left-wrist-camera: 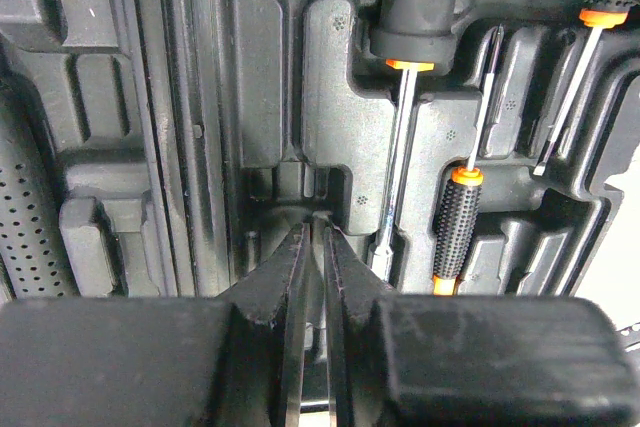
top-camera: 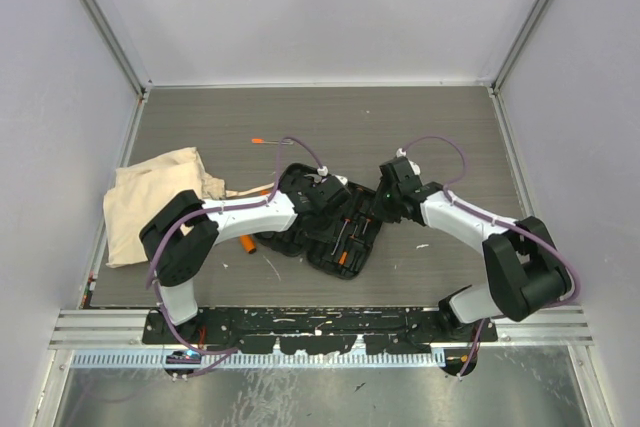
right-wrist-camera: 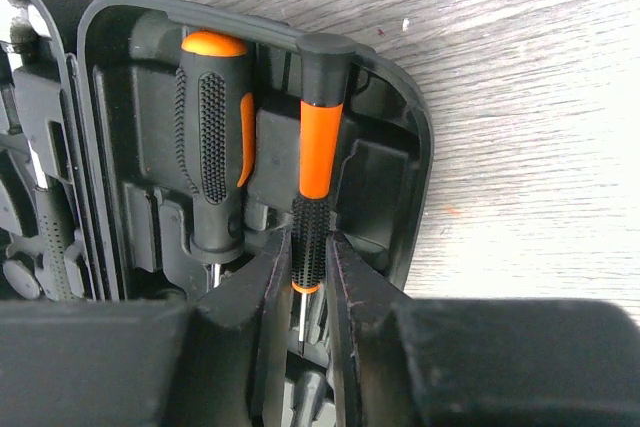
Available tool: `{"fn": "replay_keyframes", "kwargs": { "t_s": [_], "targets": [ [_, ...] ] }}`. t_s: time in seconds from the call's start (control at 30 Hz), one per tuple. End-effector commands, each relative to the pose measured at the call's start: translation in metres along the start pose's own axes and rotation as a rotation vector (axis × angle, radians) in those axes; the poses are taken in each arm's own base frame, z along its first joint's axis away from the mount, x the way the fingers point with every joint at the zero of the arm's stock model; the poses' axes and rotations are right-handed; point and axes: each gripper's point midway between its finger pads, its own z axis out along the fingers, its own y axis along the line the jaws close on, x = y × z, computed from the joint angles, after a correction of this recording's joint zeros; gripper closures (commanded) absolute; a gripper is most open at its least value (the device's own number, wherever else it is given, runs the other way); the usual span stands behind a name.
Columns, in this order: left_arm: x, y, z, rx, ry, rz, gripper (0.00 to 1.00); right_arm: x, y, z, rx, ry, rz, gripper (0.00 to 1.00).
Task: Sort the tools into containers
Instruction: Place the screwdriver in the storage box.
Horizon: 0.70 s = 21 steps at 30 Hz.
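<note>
grey wood-grain desk (top-camera: 330,117) between pale walls is carrying an open black tool case (top-camera: 352,259), which is lying at its middle between the two robot arms. the right gripper (right-wrist-camera: 307,247) is reaching in from the right. its jaws are clenching the knurled black grip of a slim orange-and-black screwdriver (right-wrist-camera: 320,137) that is held up over the case's outer rim. a thicker black-and-orange screwdriver (right-wrist-camera: 212,137) is sitting in the slot just beside it. the left gripper (left-wrist-camera: 315,235) is hovering over the case's moulded tray, its jaws pressed nearly together with nothing showing between them and its tips pointing at a bare slot. to their right in the left wrist view, a long-shafted screwdriver (left-wrist-camera: 402,157) and a small knurled driver (left-wrist-camera: 455,219) are resting in their slots. a beige cloth bag (top-camera: 150,202) is lying crumpled at the desk's left edge. a thin orange-tipped driver (top-camera: 272,141) is lying loose on the desk behind the case, apart from it.
</note>
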Motion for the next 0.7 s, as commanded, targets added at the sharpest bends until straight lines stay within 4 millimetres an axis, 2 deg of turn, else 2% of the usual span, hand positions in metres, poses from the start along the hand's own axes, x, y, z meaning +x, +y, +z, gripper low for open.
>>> {"fn": "replay_keyframes", "kwargs": {
  "t_s": [0.0, 0.17, 0.27, 0.43, 0.57, 0.67],
  "targets": [
    [0.012, 0.006, 0.005, -0.028, 0.043, 0.005, 0.88, -0.016, 0.013, -0.007, -0.051, -0.077, -0.015, 0.96],
    [0.003, -0.001, -0.002, -0.006, 0.017, 0.001, 0.86, -0.03, 0.021, -0.025, -0.122, -0.177, -0.052, 0.98],
    [-0.009, -0.008, -0.012, 0.022, -0.015, 0.0, 0.81, -0.037, 0.028, -0.035, -0.191, -0.245, -0.074, 0.99],
    [-0.038, -0.026, -0.042, 0.087, -0.104, 0.002, 0.69, -0.053, 0.032, -0.058, -0.257, -0.381, -0.101, 0.97],
    [-0.056, -0.032, -0.064, 0.117, -0.166, -0.003, 0.67, -0.064, 0.034, -0.076, -0.31, -0.499, -0.142, 0.95],
    [-0.066, -0.029, -0.079, 0.138, -0.202, -0.031, 0.65, -0.065, 0.039, -0.086, -0.361, -0.544, -0.222, 0.94]
  ]
}}
